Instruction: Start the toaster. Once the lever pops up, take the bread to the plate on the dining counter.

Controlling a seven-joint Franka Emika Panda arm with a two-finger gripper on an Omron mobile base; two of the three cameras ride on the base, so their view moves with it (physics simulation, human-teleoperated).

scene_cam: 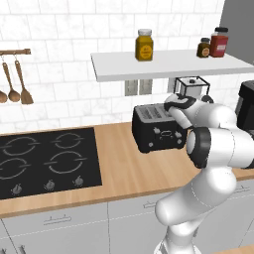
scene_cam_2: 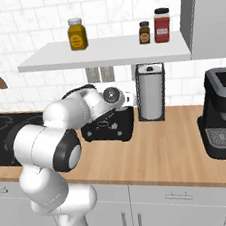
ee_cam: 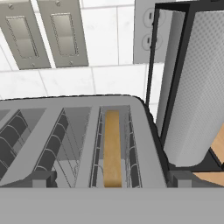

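The black toaster (scene_cam: 156,130) (scene_cam_2: 109,128) stands on the wood counter against the tiled wall. In the hand view I look down on its silvery top (ee_cam: 140,131), and the tan bread (ee_cam: 112,146) stands on edge in the right slot. The left slot looks empty. My gripper (ee_cam: 113,179) hovers just above the toaster's right end, open wide, its two dark fingertips (ee_cam: 41,179) apart on either side of the slots and holding nothing. In the base views my arm's white wrist (scene_cam: 179,103) covers that end of the toaster. The plate and the dining counter are out of view.
A paper towel roll in a black stand (ee_cam: 192,87) (scene_cam_2: 150,92) rises close to the right of the toaster. A black coffee machine (scene_cam_2: 221,116) stands further right. A black hob (scene_cam: 47,158) lies to the left. A white shelf (scene_cam: 168,62) with jars hangs overhead.
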